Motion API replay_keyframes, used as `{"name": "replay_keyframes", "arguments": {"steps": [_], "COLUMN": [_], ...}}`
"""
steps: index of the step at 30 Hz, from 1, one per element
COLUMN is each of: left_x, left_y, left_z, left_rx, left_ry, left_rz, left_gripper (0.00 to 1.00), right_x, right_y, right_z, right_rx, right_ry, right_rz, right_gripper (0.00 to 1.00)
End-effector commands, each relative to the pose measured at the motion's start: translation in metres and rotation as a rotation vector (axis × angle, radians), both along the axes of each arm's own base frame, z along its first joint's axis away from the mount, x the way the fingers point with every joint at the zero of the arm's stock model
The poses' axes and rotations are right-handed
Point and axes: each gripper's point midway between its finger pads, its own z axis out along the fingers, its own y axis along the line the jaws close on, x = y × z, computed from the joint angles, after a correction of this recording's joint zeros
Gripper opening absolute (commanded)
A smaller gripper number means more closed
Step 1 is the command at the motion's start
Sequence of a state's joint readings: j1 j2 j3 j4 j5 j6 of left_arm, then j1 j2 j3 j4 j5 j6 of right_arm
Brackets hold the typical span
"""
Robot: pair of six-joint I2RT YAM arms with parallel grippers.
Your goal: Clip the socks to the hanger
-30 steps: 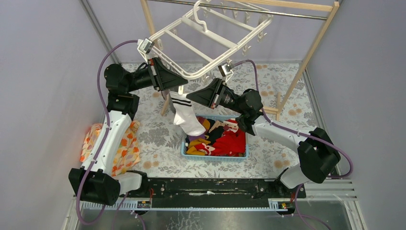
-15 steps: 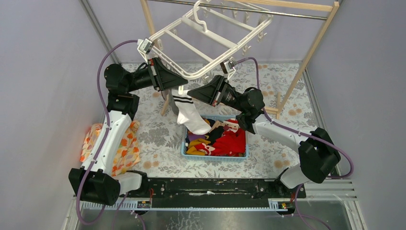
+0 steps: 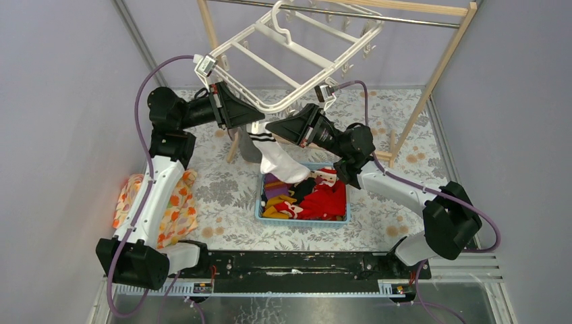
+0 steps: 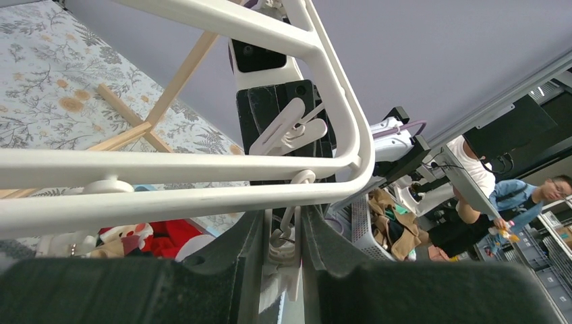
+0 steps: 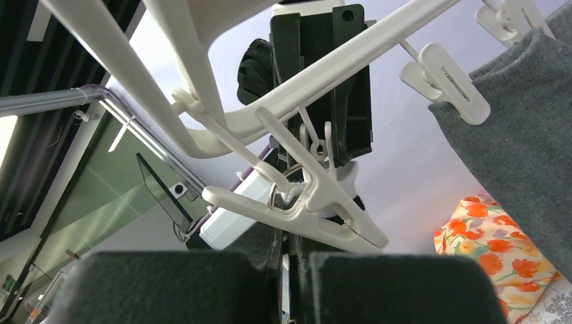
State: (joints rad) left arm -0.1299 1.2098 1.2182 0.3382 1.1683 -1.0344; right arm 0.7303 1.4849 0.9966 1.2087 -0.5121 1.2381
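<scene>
The white hanger [image 3: 278,104] hangs tilted from the rail. My left gripper [image 3: 255,123] sits under its near corner and is shut on a dangling white clip [image 4: 287,253]. My right gripper [image 3: 270,128] faces it, shut on the cuff of a white sock with black stripes [image 3: 283,162]. That sock trails down to the right over the basket. In the right wrist view the cuff sits at the mouth of a white clip [image 5: 317,209], just above my gripper [image 5: 297,253]. A grey sock [image 5: 519,128] hangs from another clip, also seen from above [image 3: 248,150].
A blue basket [image 3: 303,219] of red, orange and purple clothes lies below the grippers. A floral orange cloth [image 3: 179,209] lies by the left arm. The pale wooden rack [image 3: 445,67] and its metal rail stand at the back and right.
The right gripper has moved up slightly. The striped sock's cuff has risen and its foot has swung right over the basket.
</scene>
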Motion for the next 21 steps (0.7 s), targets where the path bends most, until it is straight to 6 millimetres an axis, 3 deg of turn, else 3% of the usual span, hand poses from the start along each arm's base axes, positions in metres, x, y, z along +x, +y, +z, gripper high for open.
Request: {"name": "replay_keyframes", "arguments": {"steps": [1,3,7,8,10,16,20,21], "left_x": [-0.008,-0.009,-0.013,-0.014,-0.017,-0.021,-0.021,-0.021], "left_y": [0.002,0.003,0.004,0.005,0.007,0.030,0.058,0.063], "left_z": [0.011,0.013,0.019,0.020,0.021,0.002,-0.030,-0.041], "left_rx": [0.012,0.010,0.021,0.028,0.049,0.161,0.246,0.275], "left_ry": [-0.062,-0.063,-0.075,-0.075,-0.076,-0.070,-0.042,-0.037], "left_rz": [-0.003,-0.001,0.005,0.006,0.005,0.061,0.135,0.154], "left_gripper": [0.22,0.48,0.72,0.83,0.97,0.99,0.99,0.99], "right_x": [-0.009,-0.007,-0.004,-0.002,0.001,0.014,0.017,0.017], "right_y": [-0.017,-0.017,-0.016,-0.016,-0.017,-0.028,-0.047,-0.052], "right_z": [0.034,0.030,0.027,0.025,0.023,-0.003,-0.028,-0.035], "right_rx": [0.071,0.052,0.014,-0.001,-0.036,-0.208,-0.347,-0.388], "right_ry": [-0.098,-0.089,-0.083,-0.079,-0.072,-0.025,0.001,0.004], "right_rz": [-0.048,-0.061,-0.087,-0.098,-0.127,-0.272,-0.381,-0.405], "right_gripper": [0.00,0.00,0.00,0.00,0.00,0.65,0.97,0.99]}}
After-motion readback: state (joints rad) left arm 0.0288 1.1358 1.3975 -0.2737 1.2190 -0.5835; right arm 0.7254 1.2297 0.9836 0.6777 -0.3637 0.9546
